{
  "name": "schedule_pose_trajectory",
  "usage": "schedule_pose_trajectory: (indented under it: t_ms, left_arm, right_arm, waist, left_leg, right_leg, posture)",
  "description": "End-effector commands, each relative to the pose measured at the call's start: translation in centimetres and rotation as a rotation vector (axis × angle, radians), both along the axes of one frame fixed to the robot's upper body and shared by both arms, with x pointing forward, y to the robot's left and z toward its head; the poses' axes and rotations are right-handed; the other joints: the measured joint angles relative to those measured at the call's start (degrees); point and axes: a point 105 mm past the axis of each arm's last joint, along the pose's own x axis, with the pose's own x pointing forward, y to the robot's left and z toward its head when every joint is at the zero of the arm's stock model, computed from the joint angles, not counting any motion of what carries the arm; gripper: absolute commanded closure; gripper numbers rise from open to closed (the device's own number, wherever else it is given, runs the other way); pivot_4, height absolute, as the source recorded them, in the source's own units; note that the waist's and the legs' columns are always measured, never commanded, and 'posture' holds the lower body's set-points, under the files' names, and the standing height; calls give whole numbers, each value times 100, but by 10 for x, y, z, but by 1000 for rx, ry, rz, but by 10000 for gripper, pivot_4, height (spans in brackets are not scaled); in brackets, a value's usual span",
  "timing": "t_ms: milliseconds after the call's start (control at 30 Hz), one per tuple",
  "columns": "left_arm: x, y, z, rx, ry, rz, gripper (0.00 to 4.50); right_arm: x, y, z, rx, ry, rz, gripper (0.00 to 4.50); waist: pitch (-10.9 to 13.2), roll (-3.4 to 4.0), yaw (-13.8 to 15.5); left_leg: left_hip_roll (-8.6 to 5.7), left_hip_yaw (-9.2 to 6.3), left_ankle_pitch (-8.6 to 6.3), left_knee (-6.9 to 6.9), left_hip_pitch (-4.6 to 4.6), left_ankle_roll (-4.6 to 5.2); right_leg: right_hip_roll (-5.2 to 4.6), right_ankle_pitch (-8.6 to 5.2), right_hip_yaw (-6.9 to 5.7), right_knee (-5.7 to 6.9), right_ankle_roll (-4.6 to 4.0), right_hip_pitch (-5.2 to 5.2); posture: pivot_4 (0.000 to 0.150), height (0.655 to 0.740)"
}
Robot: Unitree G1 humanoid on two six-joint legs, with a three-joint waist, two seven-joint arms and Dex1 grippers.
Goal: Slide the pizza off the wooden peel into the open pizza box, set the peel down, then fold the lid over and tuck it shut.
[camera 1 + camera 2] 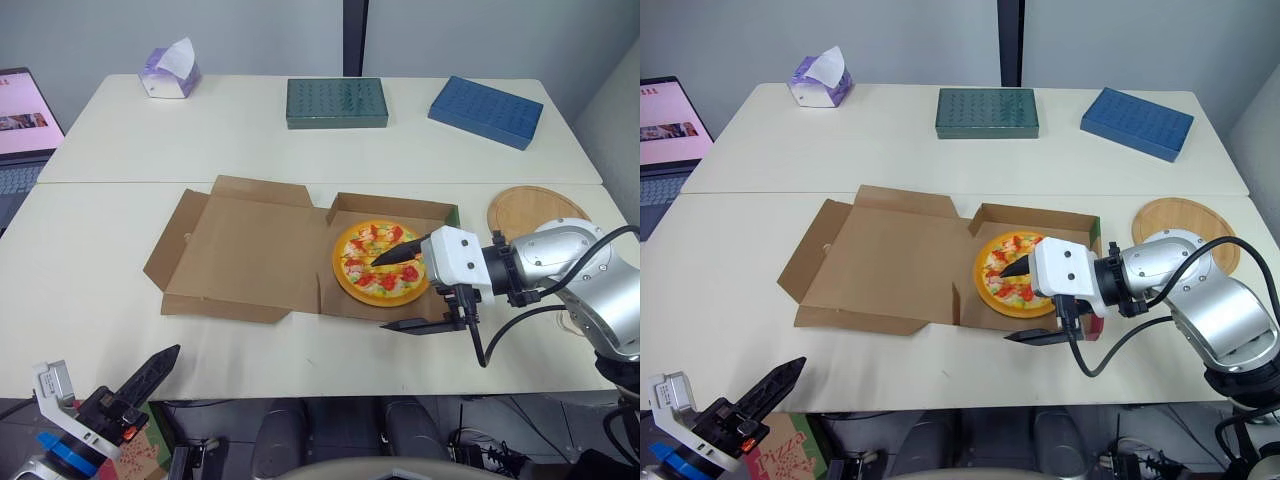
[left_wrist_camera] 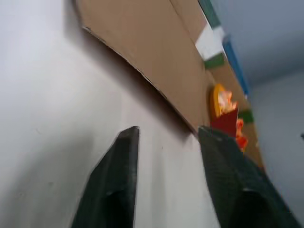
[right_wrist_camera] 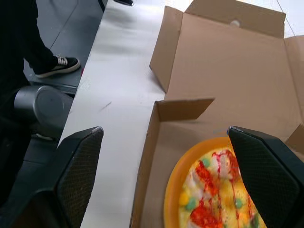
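The right tool [image 1: 382, 294] is held open, its black ribbed fingers set astride the near wall of the flat brown cardboard pizza box [image 1: 250, 250]. The round pizza [image 1: 362, 272] lies in the box base, under one finger. The left tool [image 2: 166, 130] is also held open.

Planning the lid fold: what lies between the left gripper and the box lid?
Only bare tabletop separates the left gripper from the box lid, per the left eye view.

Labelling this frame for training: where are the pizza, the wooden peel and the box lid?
pizza [image 1: 360, 272]: left eye view, toppings left of centre.
wooden peel [image 1: 530, 207]: left eye view, middle of its round blade.
box lid [image 1: 250, 250]: left eye view, middle of the flat inner panel.
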Motion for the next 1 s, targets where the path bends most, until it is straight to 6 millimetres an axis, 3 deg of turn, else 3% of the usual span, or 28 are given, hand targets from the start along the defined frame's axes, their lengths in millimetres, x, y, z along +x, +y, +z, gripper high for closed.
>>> schedule_pose_trajectory:
  t_ms: [33, 167, 200, 600, 700, 1000]
  left_arm:
    - [11, -1, 9, -80, -46, 117, 14166]
    - [28, -5, 2, -145, -20, 249, 1979]
    - [32, -6, -1, -155, -7, 270, 922]
    - [74, -29, 10, -320, 28, 299, 922]
    - [78, -30, 13, -330, 30, 315, 6794]
    - [83, -44, 29, -324, 27, 325, 34390]
  right_arm:
    - [-1, 3, 12, 32, -35, 10, 0]
    - [0, 4, 15, 34, -38, 15, 0]
    - [0, 5, 16, 35, -39, 16, 0]
    - [1, 6, 23, 44, -44, 19, 0]
    - [0, 6, 23, 44, -42, 15, 0]
    - [-1, 6, 25, 54, -34, 6, 0]
  waist:
    - [-1, 0, 11]
    - [-6, -7, 27]
    - [-7, -6, 26]
    - [-14, 15, 7]
    - [-14, 15, 18]
    - [-14, 14, 43]
  left_leg:
    - [-2, 1, 0, 0, 0, 0]
    - [-8, 0, 0, 6, -2, 0]
    - [-8, 1, 0, 6, -2, 0]
    - [-13, 6, -1, 1, -5, 1]
    - [-13, 5, 0, 2, -3, 1]
    - [-14, 4, 0, 8, -4, 0]
  right_leg:
    - [-1, 1, 2, 1, -2, 1]
    - [-2, 10, 5, -3, -12, 6]
    - [-2, 10, 6, -2, -12, 6]
    - [0, 27, 15, -12, 18, 5]
    - [0, 27, 14, -9, 17, 6]
    - [0, 29, 14, -10, 18, 10]
  posture:
    - [1500, 7400]
    - [1500, 7400]
    - [1500, 7400]
    - [1500, 7400]
    - [1500, 7400]
    - [1500, 7400]
